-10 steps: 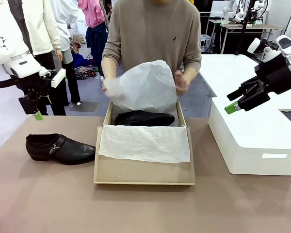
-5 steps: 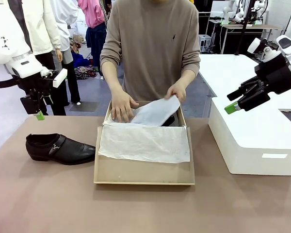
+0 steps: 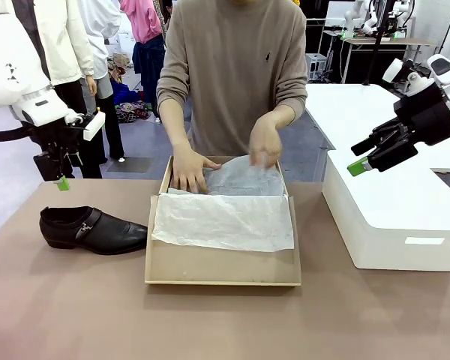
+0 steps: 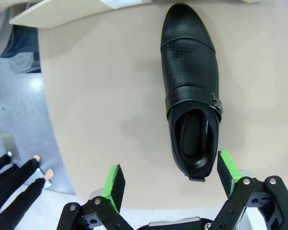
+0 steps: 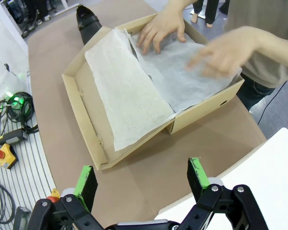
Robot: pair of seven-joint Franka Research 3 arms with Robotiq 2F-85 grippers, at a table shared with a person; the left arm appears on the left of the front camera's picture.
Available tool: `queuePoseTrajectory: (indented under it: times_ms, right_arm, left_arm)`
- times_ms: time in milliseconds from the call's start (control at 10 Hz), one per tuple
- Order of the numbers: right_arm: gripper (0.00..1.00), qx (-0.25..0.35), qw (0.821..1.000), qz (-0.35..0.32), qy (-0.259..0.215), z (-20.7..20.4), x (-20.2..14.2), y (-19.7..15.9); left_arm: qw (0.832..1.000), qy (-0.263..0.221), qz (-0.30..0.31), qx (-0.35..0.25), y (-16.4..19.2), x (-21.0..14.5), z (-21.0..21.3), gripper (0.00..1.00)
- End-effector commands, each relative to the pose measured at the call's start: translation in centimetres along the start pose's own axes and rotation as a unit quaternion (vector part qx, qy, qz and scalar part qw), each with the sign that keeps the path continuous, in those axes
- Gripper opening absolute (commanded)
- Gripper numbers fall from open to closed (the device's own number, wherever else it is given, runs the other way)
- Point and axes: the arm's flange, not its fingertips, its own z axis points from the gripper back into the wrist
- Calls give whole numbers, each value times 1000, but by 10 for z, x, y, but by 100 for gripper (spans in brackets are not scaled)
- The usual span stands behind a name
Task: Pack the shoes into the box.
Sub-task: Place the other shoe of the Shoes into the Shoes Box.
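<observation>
Tissue paper (image 3: 244,181) is being pressed into the box (image 3: 221,270), mid-counter (image 3: 75,315), by the person's hands (image 3: 189,169); one shoe (image 3: 97,231) is lying near the counter's left edge. Both jaws are hanging wide open, empty.

The left gripper (image 3: 60,178) points straight down above the worktop's (image 3: 75,307) far left corner, jaws wide apart. The right gripper (image 3: 360,156) hangs high near the right edge, angled down and leftward, jaws likewise spread.

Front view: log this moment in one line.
box open | person's hands on tissue inside | shoe on table beside box | left gripper open above shoe | right gripper open, empty
</observation>
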Motion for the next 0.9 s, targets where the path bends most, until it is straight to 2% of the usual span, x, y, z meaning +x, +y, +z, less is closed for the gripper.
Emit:
queuePoseTrajectory:
  times_ms: [0,200,800]
  right_arm:
    - [100,6,1000,10,-20,-2,0,-3]
    - [100,6,1000,10,-20,-2,0,-3]
    - [100,6,1000,10,-20,-2,0,-3]
  left_arm:
    - [1000,5,16,-4,-1,-11,-17,100]
    - [999,5,30,-30,-5,-19,-33,100]
    - [998,25,40,-52,-1,-29,-66,100]
